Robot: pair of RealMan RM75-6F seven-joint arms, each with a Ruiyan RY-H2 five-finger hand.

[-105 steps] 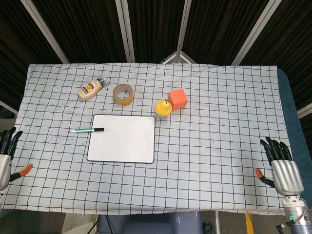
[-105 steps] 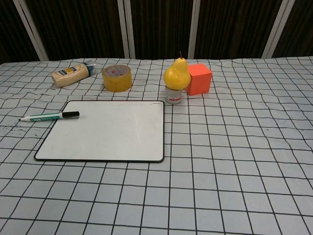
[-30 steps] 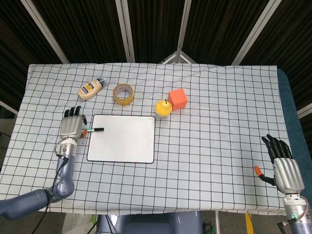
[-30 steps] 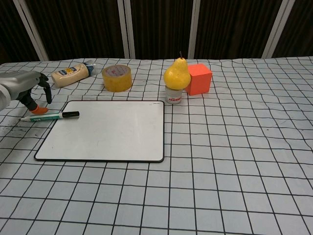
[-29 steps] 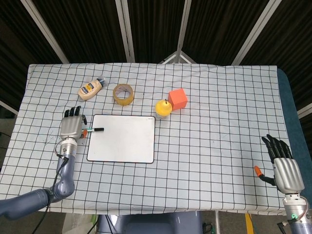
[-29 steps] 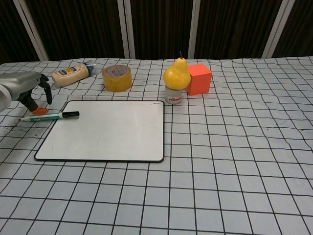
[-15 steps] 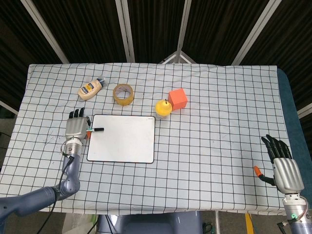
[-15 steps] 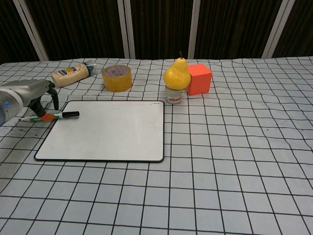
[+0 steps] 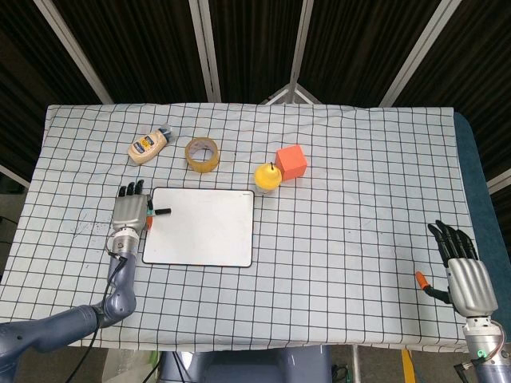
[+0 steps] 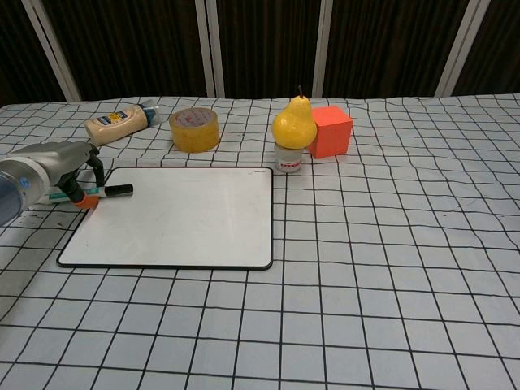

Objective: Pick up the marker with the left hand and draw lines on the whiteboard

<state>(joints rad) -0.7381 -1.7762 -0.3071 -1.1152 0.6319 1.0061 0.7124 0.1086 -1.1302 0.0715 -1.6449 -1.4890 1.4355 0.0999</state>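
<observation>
- The robot's left hand [image 10: 69,175] hangs over the marker [image 10: 114,191] at the whiteboard's left edge, fingers curved down around the barrel. Whether they have closed on it cannot be told from either view.
- The marker lies flat across the board's left border, its black cap [image 9: 162,211] on the white surface and the rest of the barrel under the hand, over the cloth.
- The marker looks like a thin, stiff plastic cylinder. It is probably light and smooth enough to roll or slip, so mid-barrel, clear of the cap, seems the best place to take hold.
- The cap appears to be on the back end, leaving the tip bare, so a line could be drawn already.
- The whiteboard [image 9: 204,231] is a flat, glossy white rectangle with a thin dark frame and rounded corners, unmarked, lying on a checked tablecloth [image 9: 359,175] that wrinkles slightly.
- Behind the board sit a squeeze bottle [image 10: 118,123] on its side, a yellow tape roll [image 10: 194,129], a yellow pear [image 10: 293,123] standing on a small white jar [image 10: 287,158], and an orange cube [image 10: 331,131] just beside them.
- The right hand [image 9: 465,279] is held above the table's near right corner, well apart from the work, fingers straight and holding nothing.
</observation>
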